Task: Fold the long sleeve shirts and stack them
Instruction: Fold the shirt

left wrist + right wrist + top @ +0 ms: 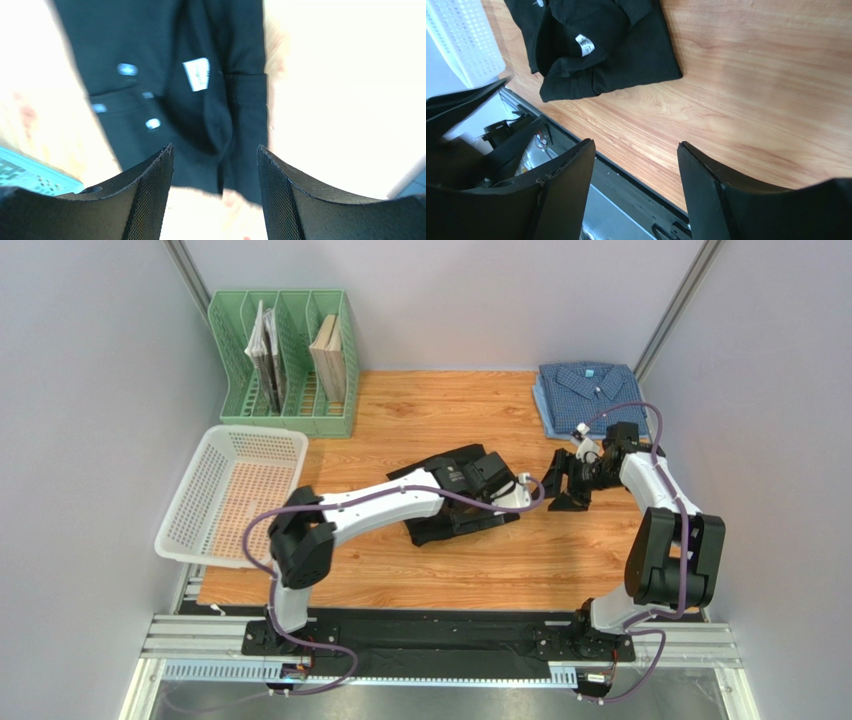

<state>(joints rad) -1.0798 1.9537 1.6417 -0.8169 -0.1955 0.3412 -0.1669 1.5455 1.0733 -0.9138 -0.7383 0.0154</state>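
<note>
The wooden table (470,575) sits between plain grey walls, with a green rack (285,418) at the back and a white basket (235,490) on the left side. The blue shirt (590,395) lies folded flat in the far right corner. The black shirt (455,528) is in the middle of the table, bunched into a small lumpy pile (its white tag (584,45) shows on top). The left claw (215,152) hangs over it with its fingers apart, holding nothing. The right claw (636,147) is spread wide too, above bare wood just beside the pile, and it is empty. I think opening the black shirt out comes next. That would need both claws to pinch the pile's edges, lift it so that it falls open, and lay it flat on the table.
</note>
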